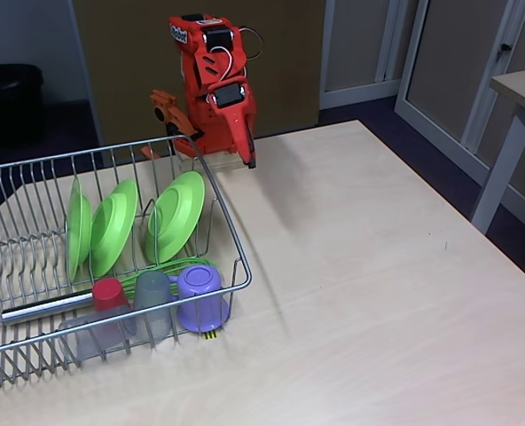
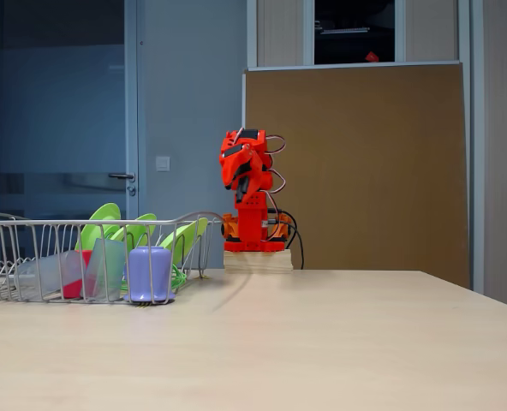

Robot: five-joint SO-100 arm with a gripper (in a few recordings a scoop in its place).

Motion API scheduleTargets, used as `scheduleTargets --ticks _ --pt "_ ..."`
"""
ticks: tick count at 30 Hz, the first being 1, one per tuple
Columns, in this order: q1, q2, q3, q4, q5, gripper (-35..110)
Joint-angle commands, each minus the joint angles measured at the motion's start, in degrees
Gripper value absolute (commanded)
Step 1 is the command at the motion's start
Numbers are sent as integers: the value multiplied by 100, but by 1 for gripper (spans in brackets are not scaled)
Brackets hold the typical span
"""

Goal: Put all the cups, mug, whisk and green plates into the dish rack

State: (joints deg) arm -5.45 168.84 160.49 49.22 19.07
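Gripper: the orange two-finger gripper (image 1: 245,146) hangs folded at upper centre, fingers together, holding nothing.
Rack: the silver wire dish rack (image 1: 230,232) at left holds three lime-green round plates (image 1: 176,216) upright, red cup (image 1: 110,294), grey translucent cups (image 1: 152,293), lilac mug (image 1: 200,297), green-wired whisk (image 1: 45,307).
Room: the pale wooden table (image 1: 378,266) lies bare right of the rack.
Side view: gripper (image 2: 233,175) centre; rack (image 2: 31,224) at left edge, mug (image 2: 149,272) inside.

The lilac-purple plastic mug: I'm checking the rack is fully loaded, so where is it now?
In both fixed views the lilac-purple plastic mug sits upside down at the silver wire dish rack's front right corner, beside a translucent grey tumbler.
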Motion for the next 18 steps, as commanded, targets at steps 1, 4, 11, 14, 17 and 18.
scheduleTargets --ticks 1,4,11,14,17,18 --pt "-606 -35 62 -167 114 13" --pt "-1090 -132 132 -167 809 2" --pt "-1582 -229 492 -343 738 0" --pt "-1679 -255 571 -290 141 0" --pt "-1802 -272 703 -308 114 0" --pt "-1854 -352 729 -281 158 0"
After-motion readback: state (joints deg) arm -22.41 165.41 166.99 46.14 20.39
